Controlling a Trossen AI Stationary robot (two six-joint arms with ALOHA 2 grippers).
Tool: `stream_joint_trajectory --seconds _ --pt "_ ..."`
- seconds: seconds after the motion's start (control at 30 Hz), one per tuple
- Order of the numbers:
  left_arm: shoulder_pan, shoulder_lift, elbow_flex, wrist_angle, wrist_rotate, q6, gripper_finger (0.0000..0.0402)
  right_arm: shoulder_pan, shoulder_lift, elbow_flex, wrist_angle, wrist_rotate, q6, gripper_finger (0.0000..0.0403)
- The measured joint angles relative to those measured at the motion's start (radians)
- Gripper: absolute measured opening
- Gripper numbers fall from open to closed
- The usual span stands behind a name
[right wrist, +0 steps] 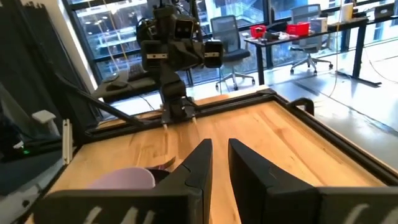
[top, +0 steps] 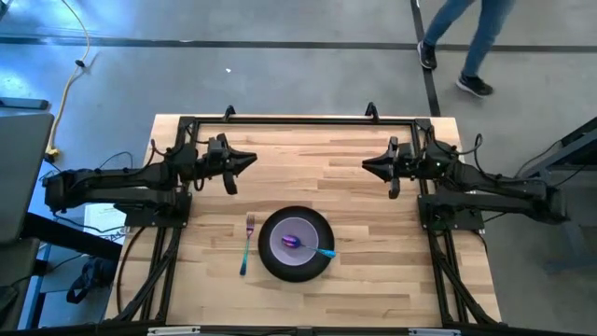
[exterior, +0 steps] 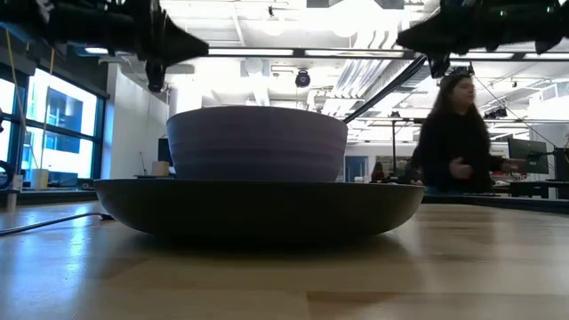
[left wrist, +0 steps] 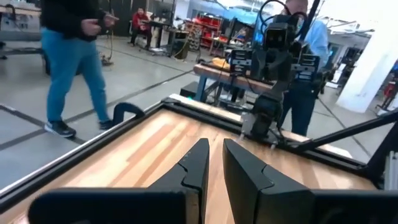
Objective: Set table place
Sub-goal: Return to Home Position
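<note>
The round black plate (top: pixel 297 268) (exterior: pixel 258 209) lies on the table (top: pixel 373 280) near its near edge, with the lavender bowl (top: pixel 283 240) (exterior: pixel 258 142) (right wrist: pixel 124 179) standing on it. The spoon (top: pixel 322 250) rests in the bowl, its teal handle slanting out toward the right. The fork (top: pixel 247 245) lies flat on the wood just left of the plate. My left gripper (top: pixel 252 161) (left wrist: pixel 215 168) and right gripper (top: pixel 366 165) (right wrist: pixel 220 168) hover shut above the far half of the table. They point at each other, well apart from the setting.
A black rail frame (top: pixel 298 119) edges the table, with clamps on the far rail. Bare wood stretches between the grippers and around the plate. A person (exterior: pixel 458 133) walks on the floor beyond the far right corner. Cables lie on the floor at left.
</note>
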Motion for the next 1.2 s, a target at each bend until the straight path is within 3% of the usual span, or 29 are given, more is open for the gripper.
stream_joint_trajectory --seconds 0.33,0.53,0.67,0.9,1.2 --pt "0.034 -0.020 -0.144 0.190 0.031 -0.050 0.0037 -0.061 -0.002 -0.174 0.265 -0.064 0.001 0.0044" --pt "0.019 -0.026 -0.189 0.183 0.057 -0.107 0.0037 0.020 -0.001 -0.277 0.415 0.080 -0.004 0.0044" --pt "-0.019 -0.026 -0.197 0.175 0.010 -0.090 0.0037 0.080 0.000 -0.305 0.438 0.154 -0.007 0.0044" --pt "-0.061 -0.026 -0.199 0.128 -0.056 -0.071 0.0037 0.128 0.000 -0.328 0.424 0.178 -0.004 0.0044" --pt "-0.058 -0.050 -0.339 0.290 -0.068 -0.133 0.0037 0.131 0.000 -0.328 0.361 0.181 -0.010 0.0044"
